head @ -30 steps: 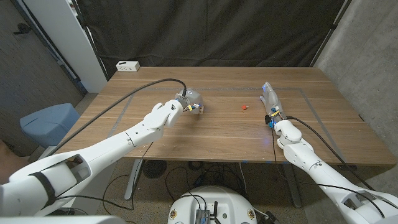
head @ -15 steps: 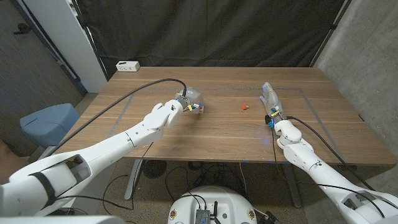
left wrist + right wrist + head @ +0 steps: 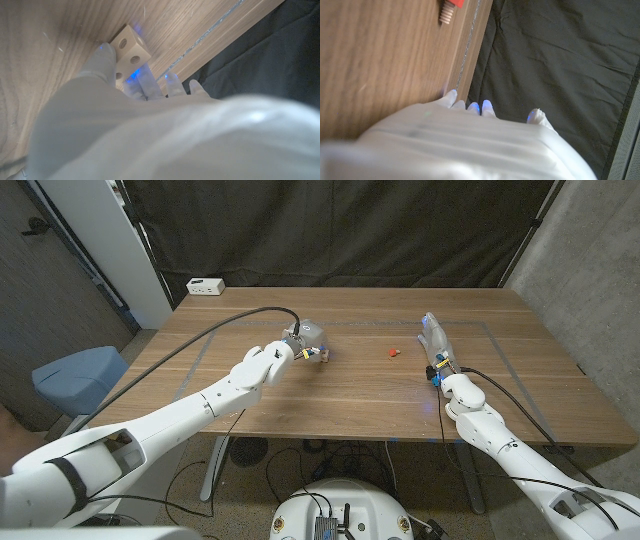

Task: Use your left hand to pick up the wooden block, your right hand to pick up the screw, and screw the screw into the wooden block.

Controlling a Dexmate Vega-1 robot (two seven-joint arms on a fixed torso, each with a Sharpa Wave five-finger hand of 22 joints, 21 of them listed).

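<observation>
The small pale wooden block (image 3: 322,354) with round holes (image 3: 131,49) sits on the table left of centre. My left hand (image 3: 303,340) is over it. In the left wrist view the thumb (image 3: 101,59) is at one side of the block and the fingers (image 3: 146,82) are at the opposite side. The red-headed screw (image 3: 392,352) with its copper thread (image 3: 450,10) lies on the wood between the two hands. My right hand (image 3: 434,339) stands to the right of the screw, apart from it, with fingers (image 3: 470,106) stretched out and holding nothing.
A white box (image 3: 205,285) lies at the table's back left corner. A black cable (image 3: 225,325) arcs over the left arm. A blue chair (image 3: 75,375) stands off the table's left side. Black curtain hangs behind the far edge.
My left hand's fingers have drawn slightly tighter around the block. The right hand and the screw have not moved.
</observation>
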